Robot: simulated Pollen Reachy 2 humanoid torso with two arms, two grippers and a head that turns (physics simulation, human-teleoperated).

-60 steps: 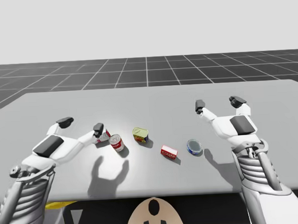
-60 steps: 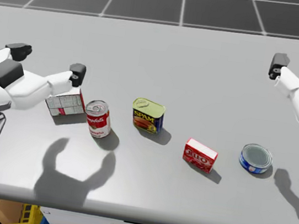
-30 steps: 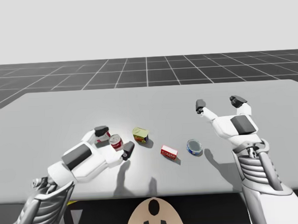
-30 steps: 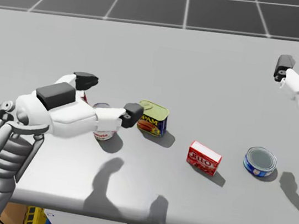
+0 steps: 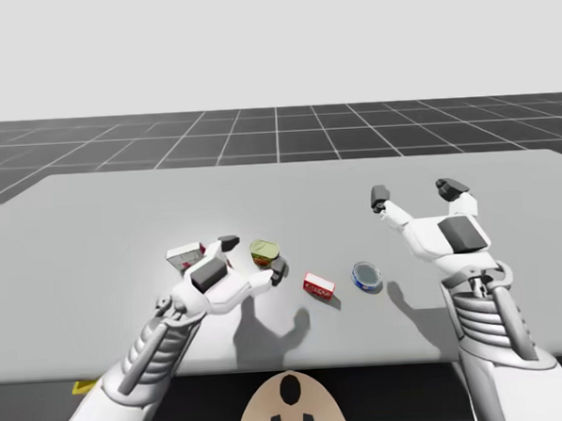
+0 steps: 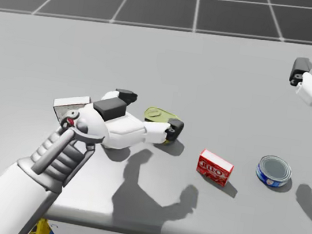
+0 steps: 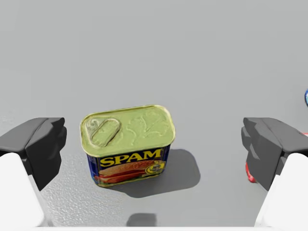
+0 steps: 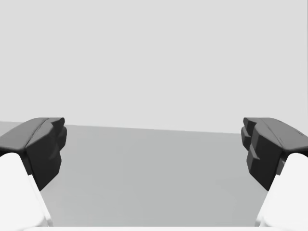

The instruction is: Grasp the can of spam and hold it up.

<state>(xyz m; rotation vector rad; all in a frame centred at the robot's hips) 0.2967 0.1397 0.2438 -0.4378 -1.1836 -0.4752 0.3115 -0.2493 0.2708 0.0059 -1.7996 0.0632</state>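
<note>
The spam can [image 7: 127,144] is a blue, rectangular tin with a yellow-green lid, standing upright on the grey table [image 5: 94,239]. My left gripper [image 7: 155,144] is open and hovers just over it, one finger on each side with wide gaps and no contact. In the high view the spam can [image 5: 262,251] sits mid-table under my left gripper [image 5: 253,256]. In the head view the hand covers most of the spam can [image 6: 159,114]. My right gripper [image 5: 413,193] is open and raised at the right with nothing in it; the right gripper [image 8: 154,149] faces bare table.
A small red box [image 5: 318,285] lies just right of the spam can, and a flat blue tin [image 5: 366,276] lies further right. A white box [image 5: 184,255] stands left of my left hand. My left forearm hides whatever is beside that box.
My left arm has swung right, away from the white box and the red soup can, and now straddles the spam can. My right arm has stayed put. My head has turned slightly.
</note>
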